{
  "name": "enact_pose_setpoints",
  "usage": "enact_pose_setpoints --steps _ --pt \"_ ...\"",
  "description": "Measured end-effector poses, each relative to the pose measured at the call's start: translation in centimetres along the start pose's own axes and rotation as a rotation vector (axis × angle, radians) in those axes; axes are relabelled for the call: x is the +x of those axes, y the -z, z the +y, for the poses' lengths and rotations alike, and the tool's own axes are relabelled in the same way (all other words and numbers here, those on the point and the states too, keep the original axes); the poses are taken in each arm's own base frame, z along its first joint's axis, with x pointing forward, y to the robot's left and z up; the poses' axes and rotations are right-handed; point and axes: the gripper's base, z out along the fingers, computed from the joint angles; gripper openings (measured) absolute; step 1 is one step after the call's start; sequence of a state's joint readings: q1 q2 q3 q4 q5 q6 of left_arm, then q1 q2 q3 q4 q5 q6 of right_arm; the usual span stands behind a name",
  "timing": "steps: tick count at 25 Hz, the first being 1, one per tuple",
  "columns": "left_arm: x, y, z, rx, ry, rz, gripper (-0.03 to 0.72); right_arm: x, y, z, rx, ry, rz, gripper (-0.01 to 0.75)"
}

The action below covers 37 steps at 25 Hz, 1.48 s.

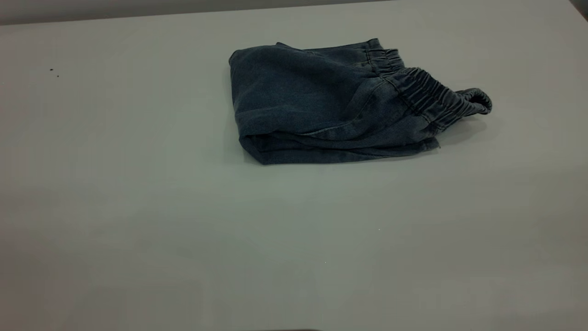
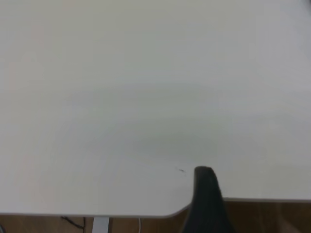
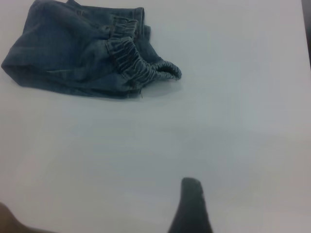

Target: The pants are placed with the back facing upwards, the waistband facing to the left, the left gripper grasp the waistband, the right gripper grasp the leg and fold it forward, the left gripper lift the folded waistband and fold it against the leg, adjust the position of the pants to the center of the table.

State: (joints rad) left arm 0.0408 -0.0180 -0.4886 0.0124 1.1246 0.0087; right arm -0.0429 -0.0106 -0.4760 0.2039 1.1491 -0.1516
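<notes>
item: denim shorts (image 1: 321, 105), folded into a compact bundle, lay on the white table (image 1: 138, 220) toward its far side, right of centre in the exterior view. gathered elastic waistband (image 1: 427, 94) sat on the bundle's right, one loop end sticking out past the fold. left claw (image 2: 206, 194): over bare table by the table's edge, well apart from the shorts; grip state could not be told. right claw (image 3: 191, 206): above bare table, shorts well ahead of it; grip state could not be told.
</notes>
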Motion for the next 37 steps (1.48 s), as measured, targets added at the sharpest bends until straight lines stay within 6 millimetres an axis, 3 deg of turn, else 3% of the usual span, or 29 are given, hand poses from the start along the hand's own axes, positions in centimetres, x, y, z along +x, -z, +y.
enact_pose_setpoints --steps 37 --pt "0.0 0.0 0.0 0.0 0.0 0.002 0.464 0.1 0.0 -1.0 0.111 -0.135 0.0 0.475"
